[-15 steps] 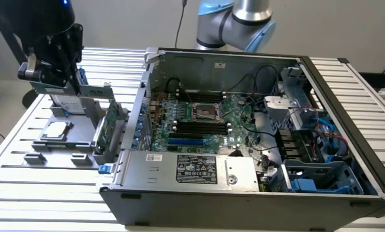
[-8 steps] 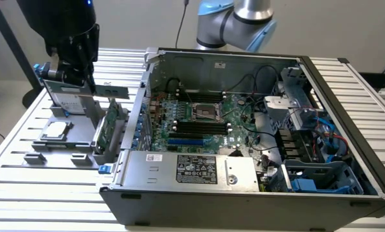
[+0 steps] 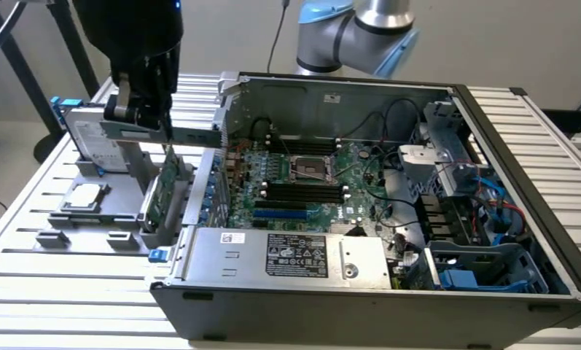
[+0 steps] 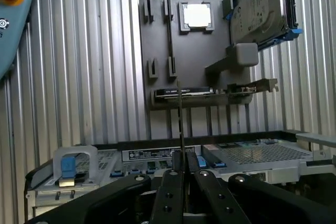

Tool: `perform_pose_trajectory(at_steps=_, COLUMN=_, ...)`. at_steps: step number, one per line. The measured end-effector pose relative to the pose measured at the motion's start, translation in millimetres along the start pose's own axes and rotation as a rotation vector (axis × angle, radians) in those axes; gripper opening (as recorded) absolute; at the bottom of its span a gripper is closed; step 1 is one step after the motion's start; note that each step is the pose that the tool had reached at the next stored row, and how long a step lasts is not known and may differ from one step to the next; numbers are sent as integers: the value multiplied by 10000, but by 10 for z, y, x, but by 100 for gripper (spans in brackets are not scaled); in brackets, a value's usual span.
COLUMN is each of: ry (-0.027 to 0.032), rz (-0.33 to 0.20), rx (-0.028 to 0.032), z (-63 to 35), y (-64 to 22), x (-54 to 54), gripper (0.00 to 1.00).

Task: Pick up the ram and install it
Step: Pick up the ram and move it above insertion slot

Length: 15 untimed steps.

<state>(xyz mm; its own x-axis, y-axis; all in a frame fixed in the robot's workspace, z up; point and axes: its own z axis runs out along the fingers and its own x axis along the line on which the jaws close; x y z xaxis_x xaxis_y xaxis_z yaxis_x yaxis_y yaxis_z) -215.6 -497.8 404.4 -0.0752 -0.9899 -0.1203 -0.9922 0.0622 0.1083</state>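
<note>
The ram [image 4: 180, 124] shows edge-on in the wrist view as a thin dark strip sticking out from between my fingers. My gripper [image 4: 182, 157] is shut on it. In the exterior view my gripper [image 3: 144, 117] hangs over the grey parts holder [image 3: 95, 219], at the exterior view's left of the open computer case [image 3: 523, 219], and the ram [image 3: 170, 157] is a long flat strip held crosswise at its fingertips. The black memory slots [image 3: 305, 191] lie on the motherboard inside the case, well to the exterior view's right of my gripper.
On the holder are a processor [image 3: 84, 195], a hard drive [image 3: 95, 142] in blue rails and a green expansion card [image 3: 164, 193] with a metal bracket. The power supply [image 3: 290, 255] fills the case's near side. Cables and a drive cage [image 3: 465, 182] crowd its far right.
</note>
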Motion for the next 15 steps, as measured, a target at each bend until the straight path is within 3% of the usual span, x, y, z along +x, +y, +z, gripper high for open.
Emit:
perform_pose_trajectory(at_steps=7, ry=-61, rz=-30, rx=-23, z=-29, y=-307, x=-30, gripper=14)
perform_pose_trajectory(at_steps=15, ry=-67, rz=-39, rx=-32, z=-5, y=-623, x=-111, gripper=14)
